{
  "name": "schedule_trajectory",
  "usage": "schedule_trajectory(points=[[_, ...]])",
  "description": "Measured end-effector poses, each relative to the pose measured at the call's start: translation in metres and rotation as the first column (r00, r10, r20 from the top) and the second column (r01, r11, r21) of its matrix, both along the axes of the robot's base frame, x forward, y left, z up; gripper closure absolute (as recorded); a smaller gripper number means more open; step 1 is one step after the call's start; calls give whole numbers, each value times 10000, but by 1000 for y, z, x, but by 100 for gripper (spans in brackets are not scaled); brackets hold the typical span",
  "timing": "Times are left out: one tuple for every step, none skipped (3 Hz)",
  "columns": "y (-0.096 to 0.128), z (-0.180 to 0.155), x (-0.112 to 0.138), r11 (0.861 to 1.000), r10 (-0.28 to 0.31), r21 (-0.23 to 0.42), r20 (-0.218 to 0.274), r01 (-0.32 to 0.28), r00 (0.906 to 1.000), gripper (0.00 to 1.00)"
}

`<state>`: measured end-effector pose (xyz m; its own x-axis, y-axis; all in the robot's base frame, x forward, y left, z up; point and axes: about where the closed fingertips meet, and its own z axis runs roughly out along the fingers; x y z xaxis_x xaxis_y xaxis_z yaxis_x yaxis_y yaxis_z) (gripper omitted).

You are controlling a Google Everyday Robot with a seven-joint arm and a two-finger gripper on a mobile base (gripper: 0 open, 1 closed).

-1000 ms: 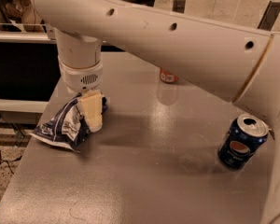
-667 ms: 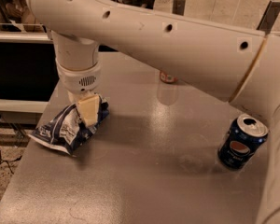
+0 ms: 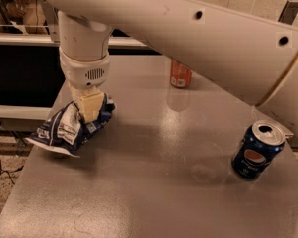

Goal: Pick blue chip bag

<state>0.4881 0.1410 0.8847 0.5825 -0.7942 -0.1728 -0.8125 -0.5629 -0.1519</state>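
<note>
The blue chip bag (image 3: pixel 68 129) is a crumpled dark blue foil bag with white patches, at the left edge of the grey table (image 3: pixel 154 187). My gripper (image 3: pixel 91 109) hangs from the big white arm that crosses the top of the view. It comes down onto the bag's right end. Its cream fingers (image 3: pixel 92 103) are closed on the bag's upper right part, and the foil bunches up around them. The bag's left end droops past the table's edge.
A blue Pepsi can (image 3: pixel 256 151) stands at the right side of the table. An orange can (image 3: pixel 180 75) stands at the back middle, partly hidden by the arm. A dark shelf and rails lie beyond the table's left and back edges.
The gripper with the bag has risen a little. The bag's right end is lifted and bunched, and its left end now hangs over the table's edge.
</note>
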Motion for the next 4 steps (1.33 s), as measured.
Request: schedule_trajectory(points=[[-3, 38, -11, 9977, 250, 630, 69, -254, 9997, 100], [-4, 70, -20, 9923, 516, 1127, 87, -522, 9986, 100], [-3, 101, -23, 9838, 681, 1651, 190, -703, 9975, 100], [-2, 101, -23, 9830, 676, 1693, 227, -705, 9975, 100]])
